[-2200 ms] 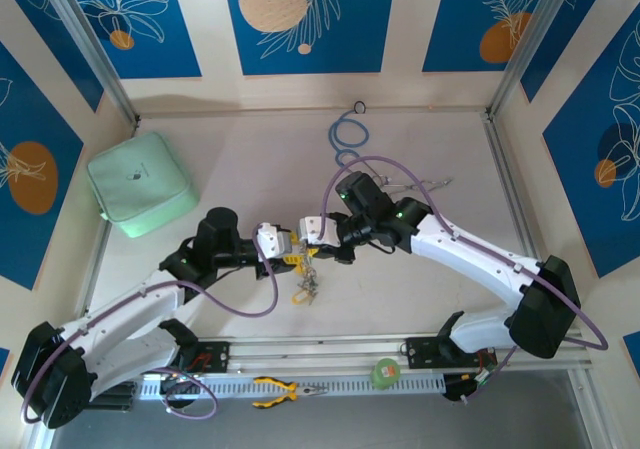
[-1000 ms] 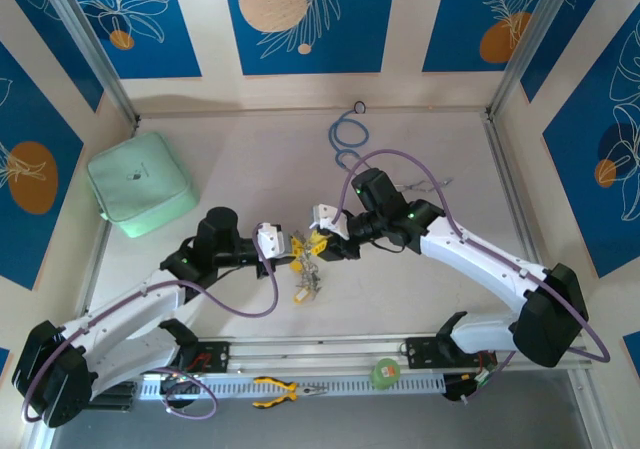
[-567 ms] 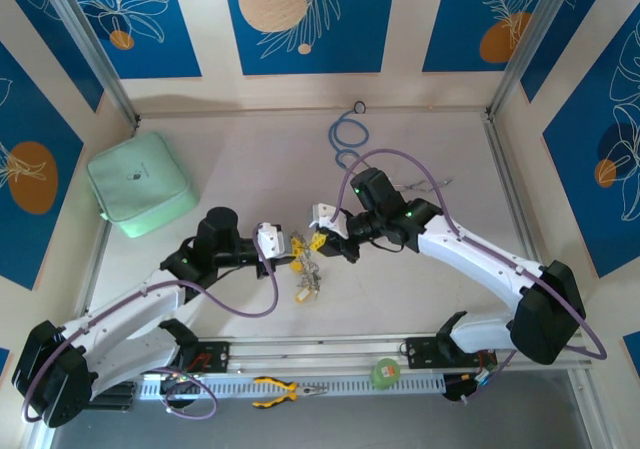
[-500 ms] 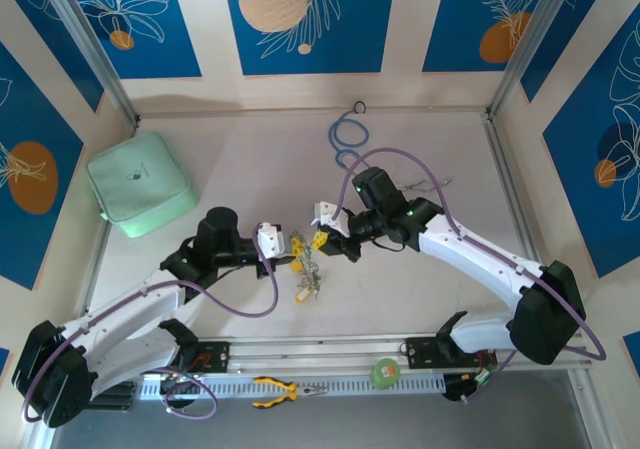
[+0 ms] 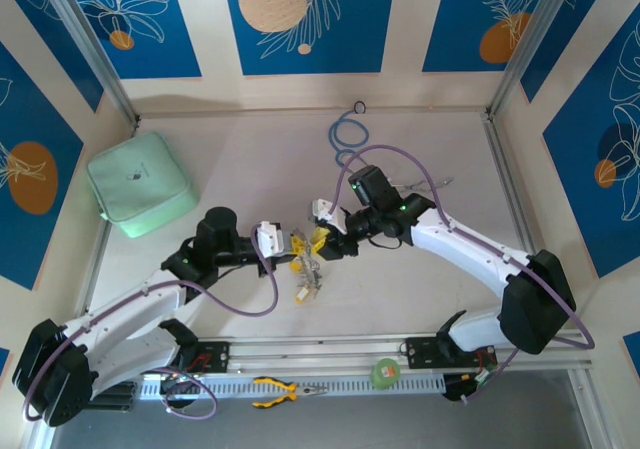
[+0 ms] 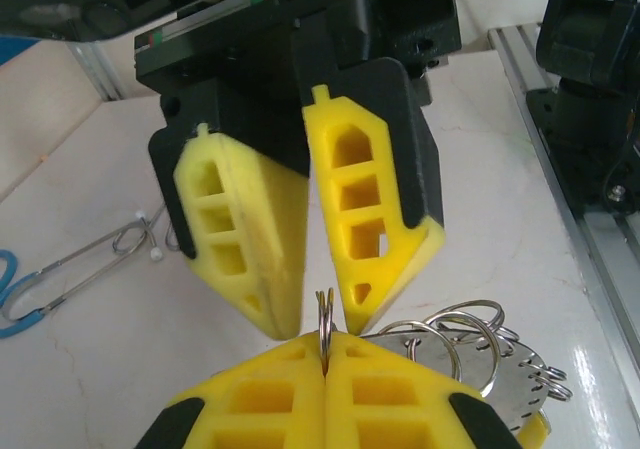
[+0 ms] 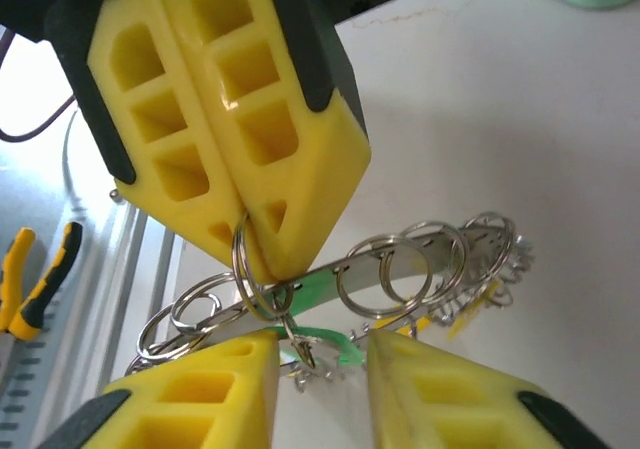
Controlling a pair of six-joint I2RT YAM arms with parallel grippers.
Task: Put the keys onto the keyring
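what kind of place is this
Probably a robot test cell: pale table boxed in by blue flower-print panels on aluminium posts, left arm and right arm bolted to a rail.

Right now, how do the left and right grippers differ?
The left gripper has its jaws shut on a split ring; the right gripper has its jaws apart, gripping nothing. The left gripper holds the key bunch by that ring; the right gripper holds none. Both have yellow pads, tips close together.

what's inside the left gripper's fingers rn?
A thin split ring, pinched edge-on by the shut left gripper; a bunch of rings and keys sits beside it. The ring's part between the pads is covered.
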